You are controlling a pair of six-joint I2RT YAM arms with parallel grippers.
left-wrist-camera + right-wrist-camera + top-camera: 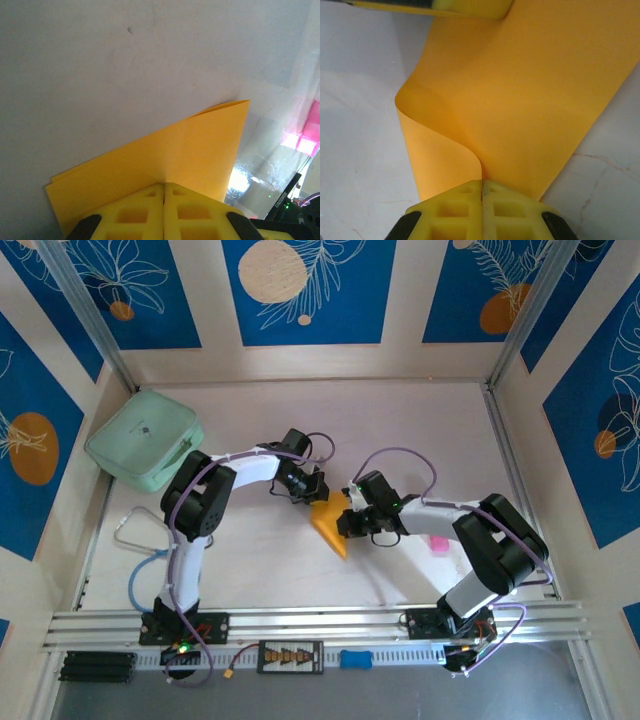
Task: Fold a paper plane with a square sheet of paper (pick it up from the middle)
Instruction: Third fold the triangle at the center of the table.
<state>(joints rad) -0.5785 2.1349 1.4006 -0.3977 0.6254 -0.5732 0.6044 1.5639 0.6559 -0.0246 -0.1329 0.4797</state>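
paper is bending limp and light, likely creasing easily; left claw and right claw are both pinching its edges

**Orange-yellow paper, blue patterned walls**

The sheet of paper is plain orange-yellow with no print. The left tool and the right tool have bright yellow fingers with black behind them. The bench is off-white with faint grey veining. The case is mint green, and a small object is pink. The wall panels are deep blue with white line-drawn leaves and orange or cream discs. The 2 arms are white and black, with purple cables.
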